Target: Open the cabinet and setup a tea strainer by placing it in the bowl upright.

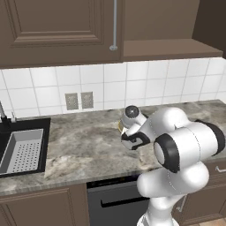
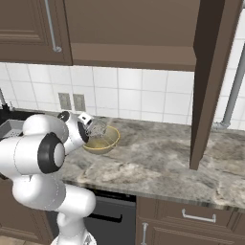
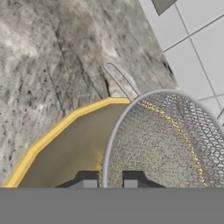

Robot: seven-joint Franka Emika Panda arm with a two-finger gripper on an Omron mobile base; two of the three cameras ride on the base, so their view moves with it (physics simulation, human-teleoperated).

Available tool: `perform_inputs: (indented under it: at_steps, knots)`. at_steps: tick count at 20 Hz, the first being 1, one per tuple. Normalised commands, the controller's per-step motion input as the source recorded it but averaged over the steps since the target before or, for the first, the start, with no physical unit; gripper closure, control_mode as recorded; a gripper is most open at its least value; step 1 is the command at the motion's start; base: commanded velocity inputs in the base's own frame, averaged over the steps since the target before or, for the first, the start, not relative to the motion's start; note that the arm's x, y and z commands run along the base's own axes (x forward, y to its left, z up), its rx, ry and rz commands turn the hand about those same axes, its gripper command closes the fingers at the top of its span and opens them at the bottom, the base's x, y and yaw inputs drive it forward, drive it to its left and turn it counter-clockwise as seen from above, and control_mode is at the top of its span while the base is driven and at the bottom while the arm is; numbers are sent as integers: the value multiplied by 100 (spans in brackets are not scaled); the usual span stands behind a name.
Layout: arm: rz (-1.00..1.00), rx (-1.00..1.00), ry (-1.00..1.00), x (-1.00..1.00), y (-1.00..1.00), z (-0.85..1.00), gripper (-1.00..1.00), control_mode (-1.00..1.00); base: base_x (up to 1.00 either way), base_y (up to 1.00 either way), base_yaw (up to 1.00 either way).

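I see my end effector (image 3: 109, 183) clenched on the rim of the small round silver-grey fine-mesh tea strainer (image 3: 162, 144), one dark fingertip on each side of the wire rim at the bottom of the hand view. The mesh basket hangs over the round shallow mustard-yellow bowl (image 3: 65, 151), and the strainer's thin wire handle runs out past the bowl's rim above the grey marbled stone bench (image 3: 52, 57). From the right base view, the strainer (image 2: 97, 128) sits at the far-left edge of the bowl (image 2: 106, 141), held just off the wrist; I cannot tell whether the mesh touches the bowl's inside. The bowl stands on the bench close to the white tiled wall (image 2: 134, 93), below the dark brown wooden wall cabinet (image 2: 134, 28), whose right door (image 2: 210, 81) stands swung open toward me. In the left base view, the grey perforated rectangular tray (image 1: 22, 150) lies in the black sink (image 1: 44, 132), well apart from the bowl.
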Motion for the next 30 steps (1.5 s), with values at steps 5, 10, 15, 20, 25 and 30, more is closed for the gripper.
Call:
perform_inputs:
  at_steps: [5, 10, 15, 20, 25, 30]
  knots:
    - [0, 1, 5, 0, 0, -15, 100, -100, 0, 0, 0]
    - [0, 0, 6, 0, -1, -9, -100, -100, 0, 0, 0]
    - [0, 0, 2, 0, -5, -2, -100, -100, 0, 0, 0]
    - [0, 0, 0, 0, -8, 0, -100, -100, 0, 0, 0]
    - [0, 0, 1, 0, 0, 0, -100, -100, 0, 0, 0]
    - [0, 0, 0, 0, 0, 0, -100, -100, 0, 0, 0]
